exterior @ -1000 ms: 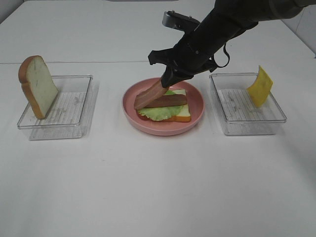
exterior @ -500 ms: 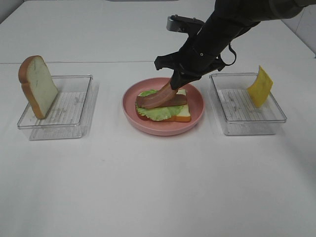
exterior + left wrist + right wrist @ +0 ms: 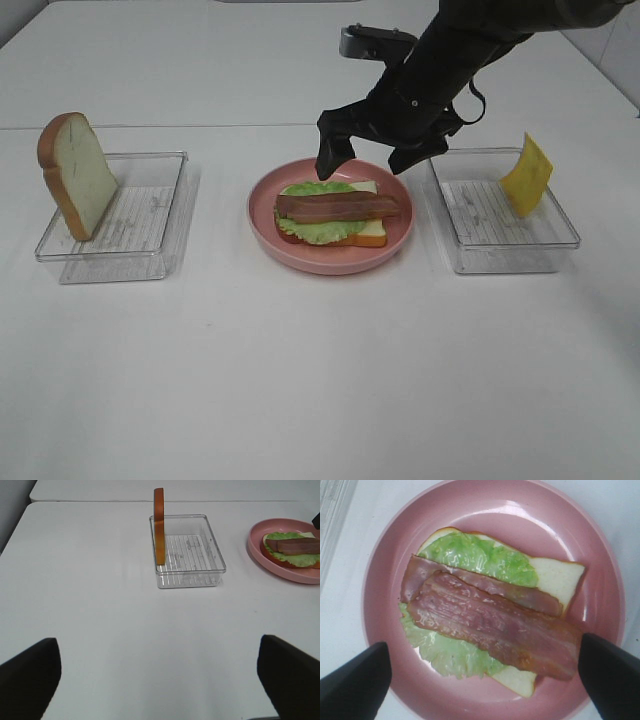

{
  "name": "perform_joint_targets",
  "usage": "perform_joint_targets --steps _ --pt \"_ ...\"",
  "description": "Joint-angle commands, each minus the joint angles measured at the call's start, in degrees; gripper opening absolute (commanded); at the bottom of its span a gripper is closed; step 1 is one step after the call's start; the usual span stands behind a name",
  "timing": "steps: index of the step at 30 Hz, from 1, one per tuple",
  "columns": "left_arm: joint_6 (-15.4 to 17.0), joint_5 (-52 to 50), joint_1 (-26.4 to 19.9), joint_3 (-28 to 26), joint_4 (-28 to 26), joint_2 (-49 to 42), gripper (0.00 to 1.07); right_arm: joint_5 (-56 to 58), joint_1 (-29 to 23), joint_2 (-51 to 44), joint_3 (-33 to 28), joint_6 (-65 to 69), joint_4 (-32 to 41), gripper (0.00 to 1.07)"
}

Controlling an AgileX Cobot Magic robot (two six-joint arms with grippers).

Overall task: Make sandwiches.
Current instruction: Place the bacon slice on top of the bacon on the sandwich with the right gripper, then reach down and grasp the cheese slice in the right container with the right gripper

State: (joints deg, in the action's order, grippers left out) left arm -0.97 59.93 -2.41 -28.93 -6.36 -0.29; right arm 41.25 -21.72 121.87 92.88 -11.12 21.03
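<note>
Open-faced sandwich [image 3: 335,212]: white bread [image 3: 555,577], green lettuce [image 3: 475,557], two overlapping reddish-brown bacon strips [image 3: 495,622]

Bread slice [image 3: 159,527] upright against clear tray [image 3: 190,579] wall; open-faced sandwich [image 3: 292,550] on pink plate [image 3: 254,547]; jaws wide apart.

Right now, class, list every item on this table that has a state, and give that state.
Sandwich: unfinished on plate, bacon strips topmost, no top slice.
Bread slice: upright on edge at left tray wall.
Cheese square: propped upright in right tray.
Right gripper: jaws open, empty, above sandwich.
Left gripper: jaws open, empty.
</note>
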Motion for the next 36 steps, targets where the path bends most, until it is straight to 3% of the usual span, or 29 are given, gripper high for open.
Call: perform_joint_targets --steps 1,7,9,12,26,36 --pt "0.3 -0.7 0.1 0.3 -0.3 -1.2 1.02 6.5 0.6 -2.8 3.4 0.2 -2.6 0.98" --pt "0.3 -0.7 0.1 0.3 -0.3 -1.2 1.02 17.1 3.8 -2.6 11.2 2.8 -7.2 0.98" --pt "0.3 -0.7 0.1 0.3 -0.3 -1.2 1.02 20.2 7.3 -2.4 15.4 4.2 -9.2 0.98" --pt "0.3 -0.7 0.1 0.3 -0.3 -1.2 1.02 20.2 11.3 -2.3 17.0 4.6 -9.7 0.98" --pt "0.3 -0.7 0.1 0.3 -0.3 -1.2 1.02 18.5 23.5 5.0 17.4 4.3 -9.3 0.98" --pt "0.3 -0.7 0.1 0.3 -0.3 -1.2 1.02 18.0 24.0 8.7 17.4 4.1 -9.3 0.97"
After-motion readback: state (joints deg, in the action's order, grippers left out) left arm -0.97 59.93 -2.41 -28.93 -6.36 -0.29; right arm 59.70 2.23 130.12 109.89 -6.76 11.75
